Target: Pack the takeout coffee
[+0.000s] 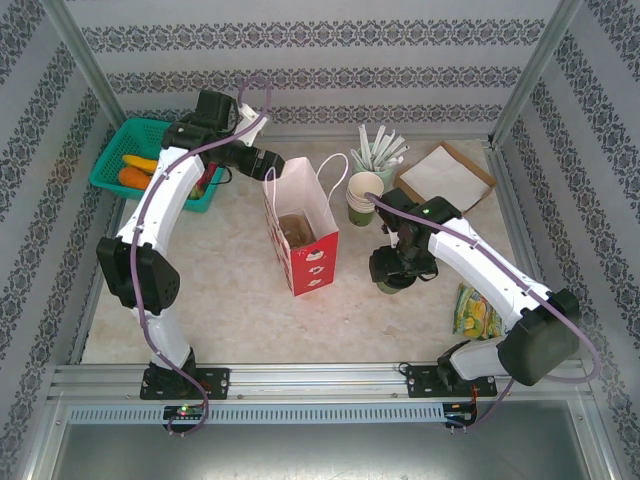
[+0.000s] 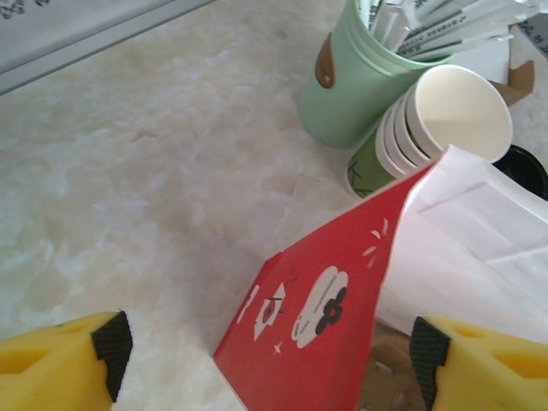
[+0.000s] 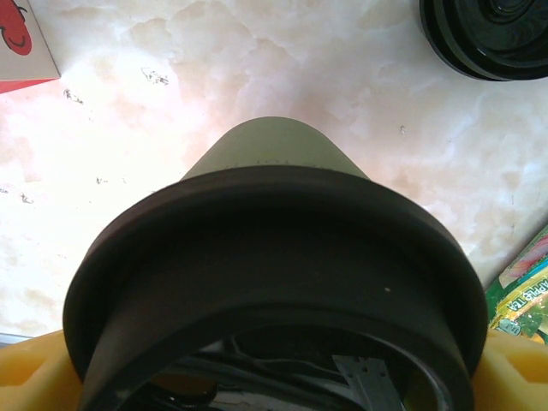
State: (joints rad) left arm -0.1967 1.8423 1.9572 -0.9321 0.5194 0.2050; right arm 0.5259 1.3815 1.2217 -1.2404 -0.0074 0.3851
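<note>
Right wrist: your right jaws pinch the cup [image 3: 272,150] by its lid [image 3: 274,248], which may pop off; left wrist: left jaws spread astride the bag [image 1: 312,262].

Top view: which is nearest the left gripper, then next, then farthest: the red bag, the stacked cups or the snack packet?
From the left gripper:
1. Red bag, right at it, mid-table.
2. Stacked cups, off to its right.
3. Snack packet, far right, towards the near edge.
</note>
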